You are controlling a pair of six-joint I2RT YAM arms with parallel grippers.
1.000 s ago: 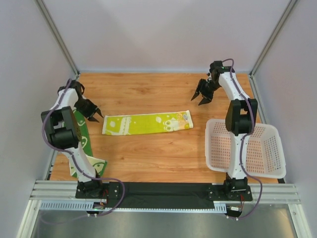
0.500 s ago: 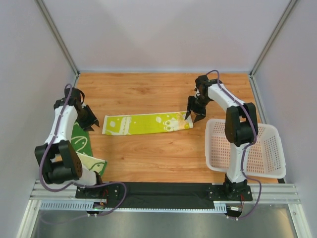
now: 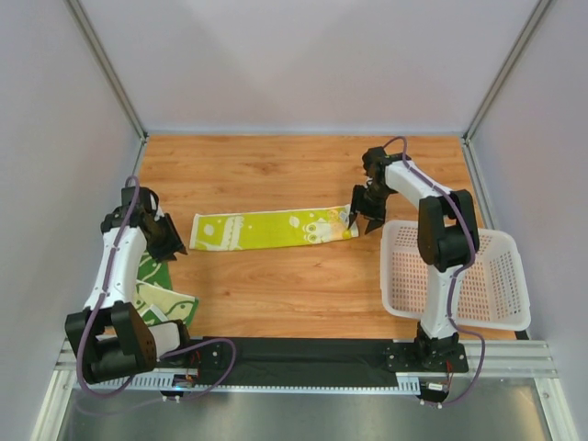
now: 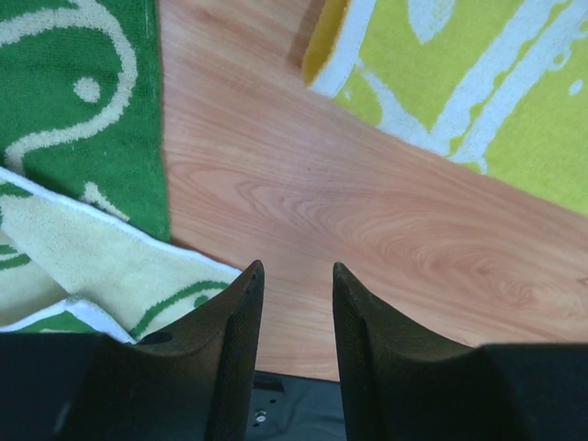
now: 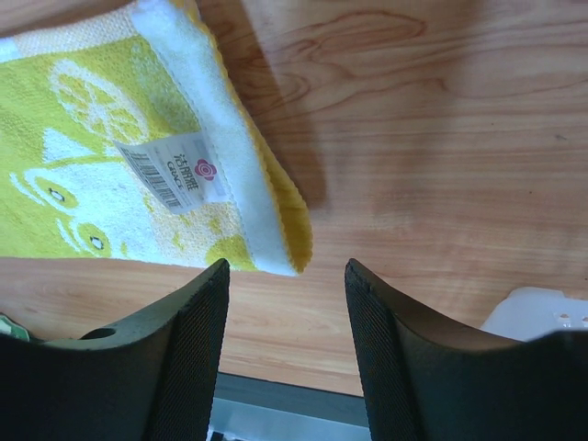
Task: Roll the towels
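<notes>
The dark green towel [image 3: 154, 274] lies bunched at the table's [image 3: 276, 285] left edge. The left arm [image 3: 118, 266] holds its jaws apart and empty over bare wood between that towel and the pale yellow towel [image 3: 276, 228]. This one lies flat mid-table, likely spread for rolling. The right arm [image 3: 418, 184] holds its jaws released at the yellow towel's right end, seemingly to pinch the corner. The basket [image 3: 491, 276] sits rightmost.

A: anyone able to read any text here?

B: only a white tag [image 5: 175, 175] on the yellow towel [image 5: 83, 119], has a barcode and a red flower logo. the print next to it is too tiny to make out.
</notes>
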